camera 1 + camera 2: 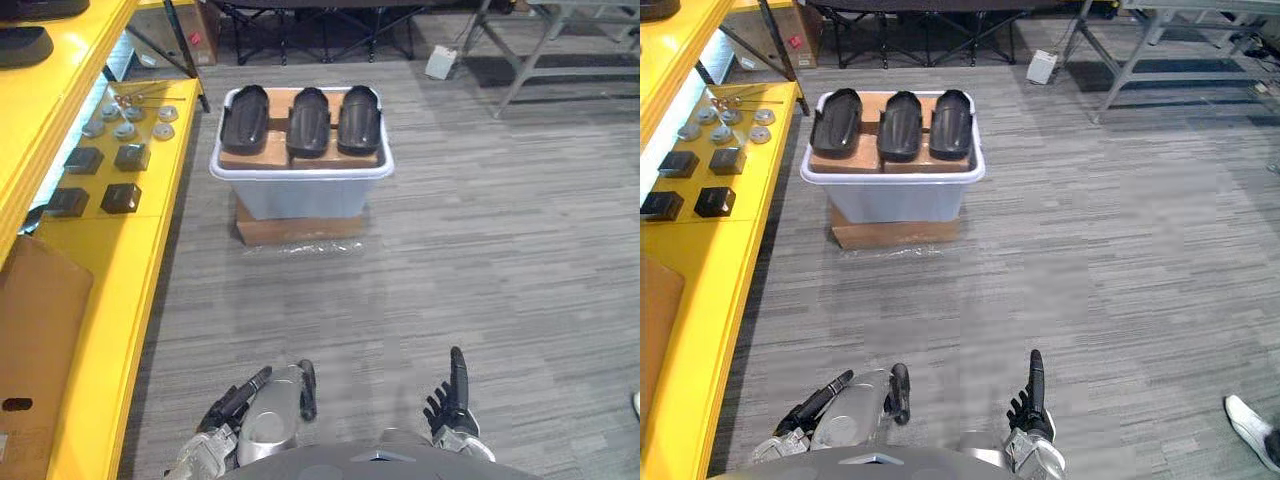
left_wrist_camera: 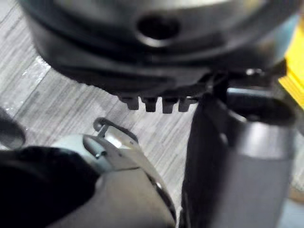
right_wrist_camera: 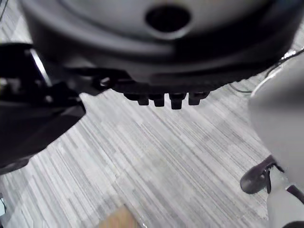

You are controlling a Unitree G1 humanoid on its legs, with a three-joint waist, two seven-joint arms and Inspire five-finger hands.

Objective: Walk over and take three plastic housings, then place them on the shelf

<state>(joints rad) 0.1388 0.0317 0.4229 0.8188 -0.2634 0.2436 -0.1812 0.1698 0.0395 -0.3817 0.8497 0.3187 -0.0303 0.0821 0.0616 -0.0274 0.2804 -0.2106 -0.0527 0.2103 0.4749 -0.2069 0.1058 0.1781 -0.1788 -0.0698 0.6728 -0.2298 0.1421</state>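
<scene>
Shelf bits [image 1: 128,120], fwd-left of my L hand [image 1: 228,405]: too small to ID.
Box [image 1: 300,228] under tub [image 1: 300,195]: mostly hidden.
Shoe [image 1: 1248,418], right of my R hand [image 1: 1030,405]: cut off.

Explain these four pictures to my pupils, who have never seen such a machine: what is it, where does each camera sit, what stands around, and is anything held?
This is a two-legged humanoid robot. Two pictures come from cameras on its head, looking down at the floor ahead; two come from its wrists, looking along each hand from very close. Ahead, three black plastic housings lie side by side atop a white bin, which stands on a cardboard box. On the robot's left runs a yellow shelf bearing small dark blocks and round grey parts. The left hand and right hand hang low with straight fingers, holding nothing.
</scene>
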